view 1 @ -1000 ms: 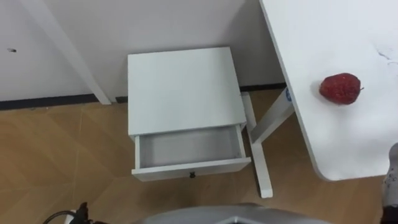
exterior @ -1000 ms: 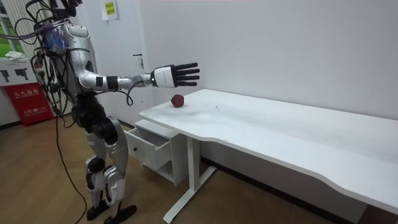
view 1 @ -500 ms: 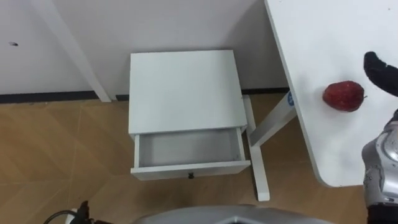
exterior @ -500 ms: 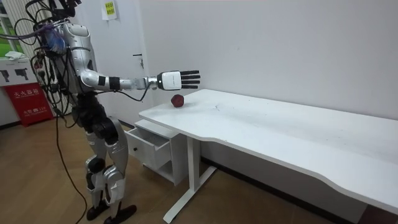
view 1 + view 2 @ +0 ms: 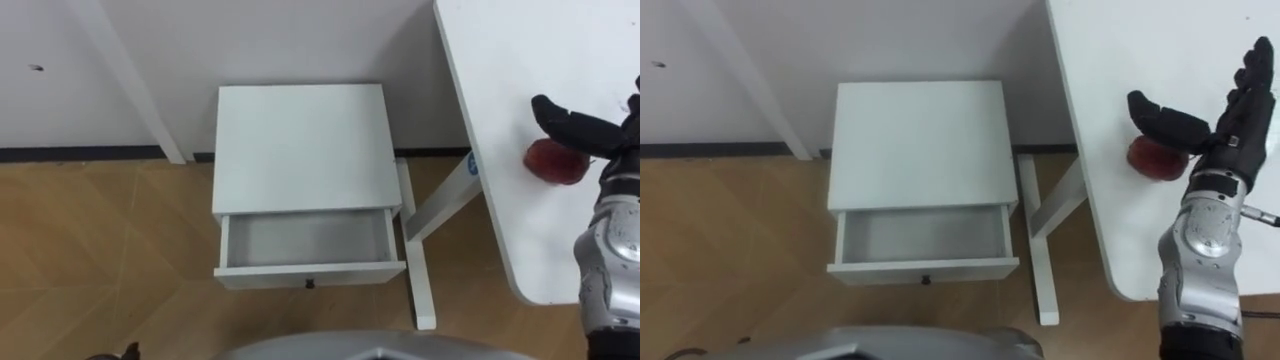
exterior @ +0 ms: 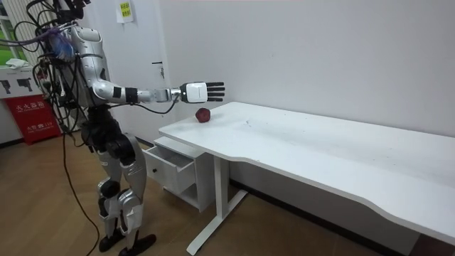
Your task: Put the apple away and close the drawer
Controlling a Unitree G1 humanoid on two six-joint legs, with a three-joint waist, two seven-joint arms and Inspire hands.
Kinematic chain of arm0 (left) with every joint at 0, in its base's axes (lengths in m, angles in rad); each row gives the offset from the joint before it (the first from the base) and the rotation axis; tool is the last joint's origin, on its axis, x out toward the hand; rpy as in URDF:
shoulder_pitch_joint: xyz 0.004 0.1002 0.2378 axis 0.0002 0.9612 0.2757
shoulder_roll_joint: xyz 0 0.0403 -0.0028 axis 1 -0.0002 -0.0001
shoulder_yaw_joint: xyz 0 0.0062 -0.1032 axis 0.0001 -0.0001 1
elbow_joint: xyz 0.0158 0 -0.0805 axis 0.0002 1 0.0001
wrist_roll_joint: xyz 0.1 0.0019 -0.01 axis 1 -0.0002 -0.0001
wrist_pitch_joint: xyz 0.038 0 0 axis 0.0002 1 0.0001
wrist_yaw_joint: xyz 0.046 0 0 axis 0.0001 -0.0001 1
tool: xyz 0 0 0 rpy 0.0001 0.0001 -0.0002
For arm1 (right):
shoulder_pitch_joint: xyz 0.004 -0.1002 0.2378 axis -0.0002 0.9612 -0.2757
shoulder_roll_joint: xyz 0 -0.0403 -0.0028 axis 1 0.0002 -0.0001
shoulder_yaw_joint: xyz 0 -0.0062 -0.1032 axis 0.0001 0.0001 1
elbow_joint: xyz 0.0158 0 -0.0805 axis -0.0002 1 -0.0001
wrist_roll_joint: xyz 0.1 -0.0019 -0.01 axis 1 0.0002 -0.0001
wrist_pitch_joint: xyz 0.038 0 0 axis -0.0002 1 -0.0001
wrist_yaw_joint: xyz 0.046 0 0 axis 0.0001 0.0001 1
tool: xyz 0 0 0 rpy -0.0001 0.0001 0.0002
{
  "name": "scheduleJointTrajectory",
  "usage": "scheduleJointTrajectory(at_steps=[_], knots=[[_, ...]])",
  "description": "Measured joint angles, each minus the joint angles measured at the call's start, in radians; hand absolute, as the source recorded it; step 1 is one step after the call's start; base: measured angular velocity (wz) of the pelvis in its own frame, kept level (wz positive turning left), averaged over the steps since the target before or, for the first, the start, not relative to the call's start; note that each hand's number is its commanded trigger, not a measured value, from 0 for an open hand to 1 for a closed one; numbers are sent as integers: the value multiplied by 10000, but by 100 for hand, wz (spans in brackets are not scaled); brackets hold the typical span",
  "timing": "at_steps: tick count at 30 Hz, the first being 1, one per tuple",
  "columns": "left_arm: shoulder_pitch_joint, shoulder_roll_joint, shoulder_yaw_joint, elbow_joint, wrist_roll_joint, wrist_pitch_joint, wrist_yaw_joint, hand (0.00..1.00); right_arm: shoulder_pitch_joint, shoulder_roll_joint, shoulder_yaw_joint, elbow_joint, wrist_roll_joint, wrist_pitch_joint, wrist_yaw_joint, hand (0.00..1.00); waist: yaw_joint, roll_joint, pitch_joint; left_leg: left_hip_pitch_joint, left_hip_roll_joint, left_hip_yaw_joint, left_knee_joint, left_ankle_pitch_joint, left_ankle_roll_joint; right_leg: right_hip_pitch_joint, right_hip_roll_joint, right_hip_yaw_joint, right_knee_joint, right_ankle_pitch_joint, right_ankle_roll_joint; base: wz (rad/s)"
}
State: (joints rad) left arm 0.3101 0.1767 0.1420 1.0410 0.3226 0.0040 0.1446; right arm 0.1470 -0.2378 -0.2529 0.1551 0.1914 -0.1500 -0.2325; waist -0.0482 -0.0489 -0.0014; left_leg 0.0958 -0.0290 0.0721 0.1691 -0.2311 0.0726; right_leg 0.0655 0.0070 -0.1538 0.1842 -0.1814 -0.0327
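Note:
A red apple (image 5: 1150, 160) lies on the white desk (image 5: 1110, 60), near its left end. My right hand (image 5: 1232, 120) hovers just above and beside the apple, open, with straight fingers and the thumb (image 5: 1160, 118) reaching over the fruit. It holds nothing. In the room view I stand by the desk's end with the right arm stretched out, the right hand (image 6: 195, 91) over the apple (image 6: 203, 114). Left of the desk, a low white cabinet (image 5: 300, 145) has its drawer (image 5: 305, 240) pulled out, and the drawer is bare inside.
The desk's white leg and foot (image 5: 425, 250) stand close to the right of the drawer. A white door frame stands at the wall left of the cabinet. Wooden floor (image 5: 100, 250) lies in front. A red sign (image 6: 28, 117) stands behind me.
My right hand has come down and in from the right edge until it is over the apple. The eye view has shifted slightly; the apple and the drawer have not moved.

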Motion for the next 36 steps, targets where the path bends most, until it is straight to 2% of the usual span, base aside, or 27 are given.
scheduleJointTrajectory(at_steps=[6,11,17,20,22,26,31,36], knots=[[1,-9,-13,5,-7,31,-44,0,21,-3,91,271,2,93,394,0,33,31,-17,12,0,-22,3,-1,-1,25,-2,-30,2,1,-1,1],[-24,-9,-14,5,-8,29,-60,0,150,-19,519,552,-12,80,472,0,22,46,-45,19,1,-17,-7,-1,-1,28,-1,-27,1,1,-2,0],[10,-8,-13,2,-8,34,-57,0,168,-281,518,1091,-143,-37,488,0,3,0,-97,37,-1,-17,10,0,-1,66,-7,-38,-13,2,-1,0],[9,17,-14,-5,-6,34,-57,0,171,-346,512,1355,-454,-156,558,0,-10,-1,-93,55,0,24,35,0,-1,102,-8,-39,-12,11,-1,0],[16,27,-14,-3,-6,33,-57,0,172,-413,501,1569,-601,-252,638,0,-11,-7,-53,168,2,29,19,-1,-1,202,-6,-39,-18,11,-1,0],[-107,52,-14,-1,-8,9,-58,0,228,-378,761,2451,-695,1,944,0,13,-34,21,167,9,39,-66,-7,0,190,-13,-73,11,23,-4,0],[-166,150,7,18,-10,-37,-58,0,219,-379,755,2563,-913,-67,1093,0,15,-104,15,134,14,42,-42,-6,-1,181,-11,-111,0,27,-5,1],[-245,147,7,20,-10,-40,-58,0,279,-378,756,2597,-1154,-92,1132,0,18,-162,-30,126,10,54,-37,-6,0,173,-17,-118,-14,30,-1,0]])
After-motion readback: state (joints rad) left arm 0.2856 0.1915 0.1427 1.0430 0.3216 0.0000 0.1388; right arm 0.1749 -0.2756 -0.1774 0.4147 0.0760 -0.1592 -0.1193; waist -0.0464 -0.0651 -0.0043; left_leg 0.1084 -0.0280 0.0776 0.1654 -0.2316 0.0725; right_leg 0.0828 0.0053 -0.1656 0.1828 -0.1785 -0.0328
